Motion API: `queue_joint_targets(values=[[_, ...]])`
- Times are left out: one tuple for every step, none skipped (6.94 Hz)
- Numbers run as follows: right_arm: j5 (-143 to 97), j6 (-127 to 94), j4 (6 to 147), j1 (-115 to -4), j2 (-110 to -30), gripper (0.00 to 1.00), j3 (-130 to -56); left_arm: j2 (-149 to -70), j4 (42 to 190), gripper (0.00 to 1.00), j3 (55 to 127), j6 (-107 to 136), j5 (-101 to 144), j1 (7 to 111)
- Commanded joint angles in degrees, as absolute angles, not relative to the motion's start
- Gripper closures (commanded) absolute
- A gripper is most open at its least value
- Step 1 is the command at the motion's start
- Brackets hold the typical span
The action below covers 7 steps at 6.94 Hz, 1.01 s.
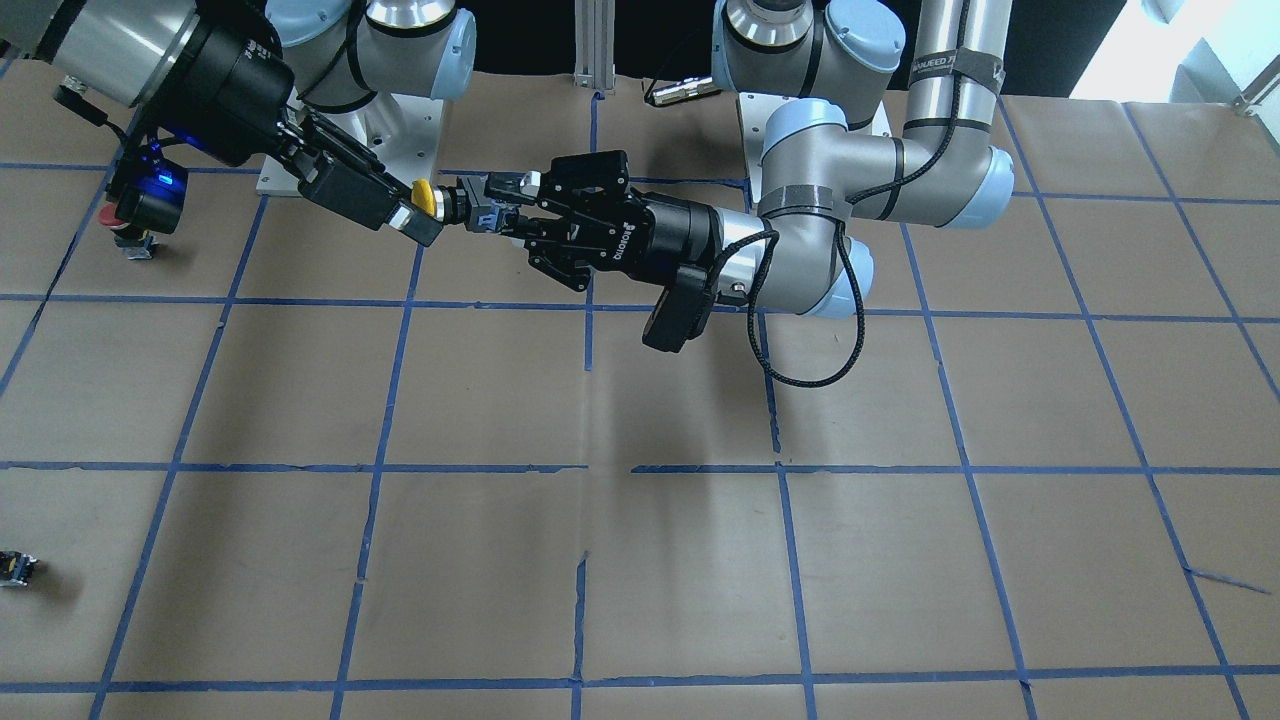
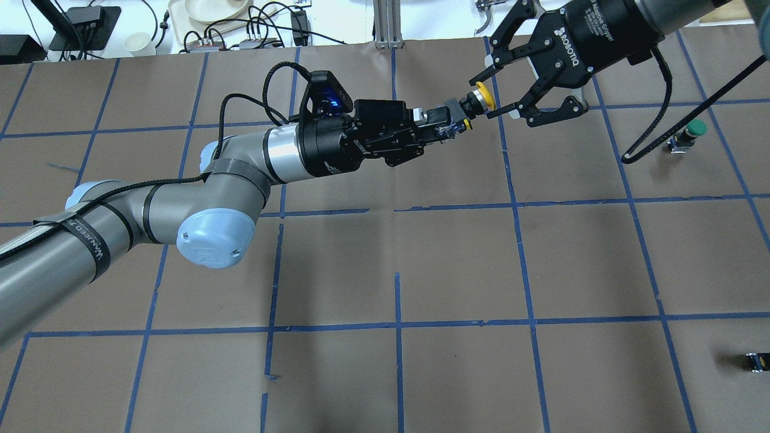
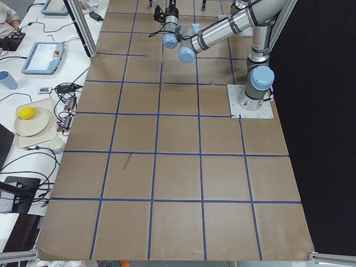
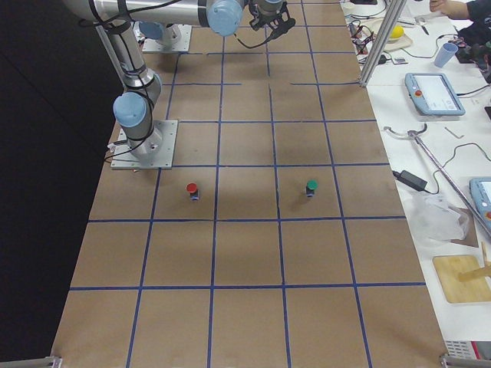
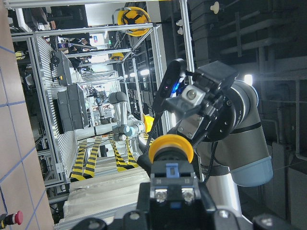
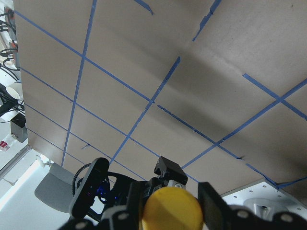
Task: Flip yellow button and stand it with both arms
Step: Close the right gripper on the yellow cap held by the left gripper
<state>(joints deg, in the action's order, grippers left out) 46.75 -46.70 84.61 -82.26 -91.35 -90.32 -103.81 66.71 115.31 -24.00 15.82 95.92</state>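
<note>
The yellow button (image 2: 482, 99) is held level in the air between both arms, yellow cap toward the right arm. My left gripper (image 2: 444, 118) is shut on its black body (image 1: 482, 212). My right gripper (image 2: 500, 86) is open, its fingers (image 2: 511, 110) spread on either side of the yellow cap (image 1: 424, 197) with gaps showing. In the left wrist view the cap (image 5: 171, 149) sits above the body, facing the right gripper's pads (image 5: 192, 96). In the right wrist view the cap (image 6: 171, 208) lies between the open fingers (image 6: 214, 203).
A red-capped button (image 4: 192, 189) and a green-capped button (image 2: 692, 129) stand on the brown taped table (image 2: 457, 264) on the right arm's side. Cables and dishes (image 2: 210, 9) sit beyond the far edge.
</note>
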Motion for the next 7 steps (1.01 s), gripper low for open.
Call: queue_joint_targets(values=[[45.9,-46.7,84.6,-82.3,-91.4,0.71,-90.3,-103.9,66.7,0.83,115.3,-24.0,15.8,95.9],[45.9,-46.7,84.6,-82.3,-91.4,0.71,-90.3,-103.9,66.7,0.8,115.3,-24.0,15.8,95.8],[45.9,-46.7,84.7,-82.3,-91.4,0.71,-90.3,-103.8,66.7,0.01,115.3,-23.9,15.8,95.7],[45.9,-46.7,84.8,-82.2,-91.4,0.71,-90.3,-103.8,66.7,0.0,115.2,-22.4,15.6,95.6],[46.0,-46.7,84.8,-82.2,-91.3,0.71,-90.3,-103.0,66.7,0.0,115.1,-20.1,15.6,95.6],[46.1,-46.7,84.9,-82.2,-91.3,0.71,-90.2,-102.5,66.7,0.0,115.0,-17.5,15.5,95.5],[47.2,-45.9,85.2,-81.6,-91.3,0.71,-90.2,-101.7,66.6,0.0,114.3,-14.1,14.9,94.9]])
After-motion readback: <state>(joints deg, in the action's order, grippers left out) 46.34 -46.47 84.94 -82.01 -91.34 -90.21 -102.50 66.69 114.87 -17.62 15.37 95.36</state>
